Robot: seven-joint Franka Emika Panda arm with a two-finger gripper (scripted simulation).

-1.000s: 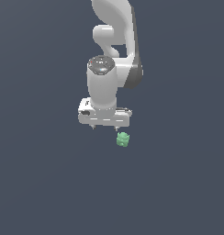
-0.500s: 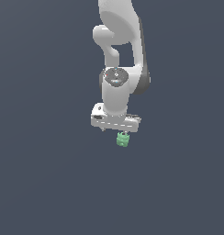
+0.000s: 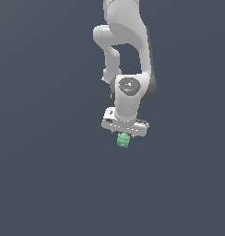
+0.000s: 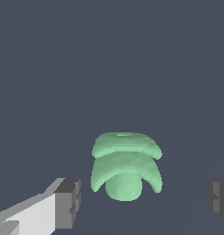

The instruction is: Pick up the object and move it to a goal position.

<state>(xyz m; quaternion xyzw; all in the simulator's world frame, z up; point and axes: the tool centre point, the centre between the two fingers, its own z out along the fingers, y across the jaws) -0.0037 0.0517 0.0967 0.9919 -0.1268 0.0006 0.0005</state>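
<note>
The white Panda arm (image 3: 126, 41) comes down from the upper edge of the exterior view, bends at a rounded elbow, and drops through a thick wrist joint with a round grey cap (image 3: 128, 85). Below that cap the wrist points almost straight down, and the flat crossbar of the tool (image 3: 125, 134) sits tilted, its end toward the exterior view's right a little lower than the other.

The green block (image 3: 123, 140) lies directly under that crossbar, just below the middle of it. In the exterior view the fingertips are too small and too hidden by the crossbar to make out.

The wrist view shows more. The green block (image 4: 126, 166) is a lumpy thing of stacked, flaring layers with a rounded stub on its near side. One dark finger pad (image 4: 68, 203) on a white finger stands to one side of the block, and a second dark pad (image 4: 218, 199) shows at the picture's edge on the other side. The tool (image 4: 142, 201) is spread wide, with the block between the pads and a clear gap to each; neither pad touches it.

The plain dark grey tabletop (image 3: 45, 175) surrounds the block. No writing, label or brand mark can be read on the arm or the block.
</note>
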